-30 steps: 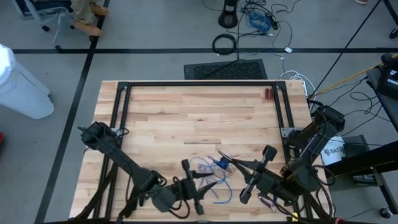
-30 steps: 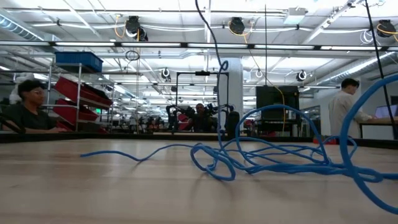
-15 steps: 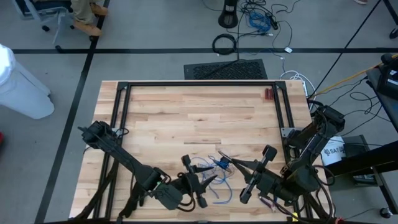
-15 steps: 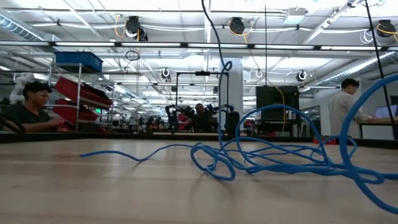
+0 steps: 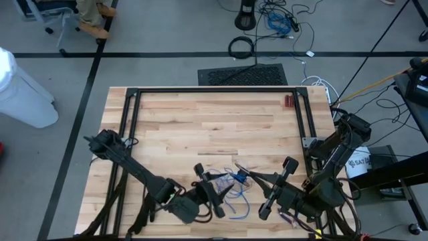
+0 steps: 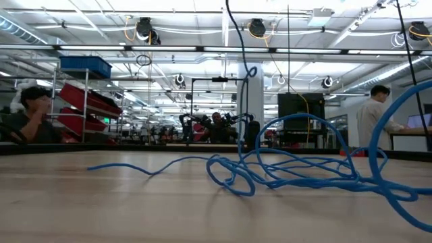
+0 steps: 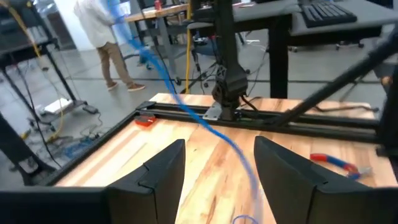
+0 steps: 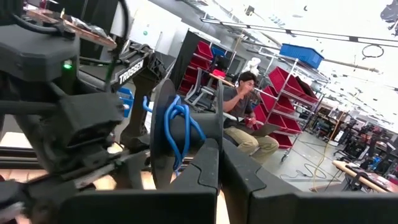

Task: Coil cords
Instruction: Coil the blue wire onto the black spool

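While cord [image 5: 227,186] lies tangled between both arms, we see left gripper [image 5: 210,192] nearer, fingers parted with cord strand running between; right gripper [image 5: 249,174] clenched.

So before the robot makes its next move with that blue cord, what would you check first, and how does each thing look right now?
1. Left gripper open around the blue cord: ok, the cord runs between its spread fingers.
2. Right gripper shut on the rim of the cord's spool: ok, blue loops sit at its closed fingers.
3. Cord coiled: not ok, it lies in loose tangled loops on the table.
4. Cord snagged on the frame: cannot tell.
5. Red-handled pliers apart from the cord: ok.
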